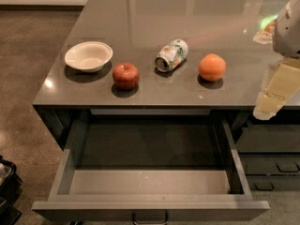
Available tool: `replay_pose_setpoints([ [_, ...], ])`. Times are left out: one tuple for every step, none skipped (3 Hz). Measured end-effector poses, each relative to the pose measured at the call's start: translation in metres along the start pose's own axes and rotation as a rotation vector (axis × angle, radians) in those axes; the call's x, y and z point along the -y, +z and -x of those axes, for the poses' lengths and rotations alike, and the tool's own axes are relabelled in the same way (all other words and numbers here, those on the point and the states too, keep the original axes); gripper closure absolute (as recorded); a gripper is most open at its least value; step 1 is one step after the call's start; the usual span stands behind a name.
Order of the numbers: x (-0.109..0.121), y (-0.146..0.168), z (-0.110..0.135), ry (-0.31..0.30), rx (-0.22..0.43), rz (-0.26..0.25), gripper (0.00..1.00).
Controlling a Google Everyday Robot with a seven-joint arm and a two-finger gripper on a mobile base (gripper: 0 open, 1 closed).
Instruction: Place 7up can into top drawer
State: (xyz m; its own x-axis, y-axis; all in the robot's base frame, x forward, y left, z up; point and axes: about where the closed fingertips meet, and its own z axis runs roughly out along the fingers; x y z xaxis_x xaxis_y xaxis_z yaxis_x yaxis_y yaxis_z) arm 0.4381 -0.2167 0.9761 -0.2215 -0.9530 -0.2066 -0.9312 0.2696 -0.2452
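Observation:
The 7up can point(171, 55) lies on its side on the dark grey counter point(140, 13), near the middle, its silver end facing front left. The top drawer point(150, 209) below the counter's front edge is pulled fully out and holds nothing; its small metal handle point(150, 218) shows at the bottom edge. My gripper point(263, 108) hangs at the right edge of the view, over the counter's front right corner, well to the right of the can and holding nothing. The arm's white body point(288, 29) rises above it.
A white bowl point(88, 56) stands at the counter's left. A red apple point(125, 75) sits left of the can and an orange point(212, 67) right of it. Narrower grey drawers point(272, 158) are shut at the right. A brown floor lies to the left.

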Motion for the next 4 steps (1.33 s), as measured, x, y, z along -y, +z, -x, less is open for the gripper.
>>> replay_pose_setpoints([
  [0.0,0.0,0.0,0.0,0.0,0.0,0.0],
  [0.033,0.007,0.0,-0.014,0.08,-0.022,0.0],
  [0.094,0.029,0.025,-0.095,0.187,-0.029,0.0],
  [0.144,0.053,0.07,-0.169,0.291,-0.023,0.0],
])
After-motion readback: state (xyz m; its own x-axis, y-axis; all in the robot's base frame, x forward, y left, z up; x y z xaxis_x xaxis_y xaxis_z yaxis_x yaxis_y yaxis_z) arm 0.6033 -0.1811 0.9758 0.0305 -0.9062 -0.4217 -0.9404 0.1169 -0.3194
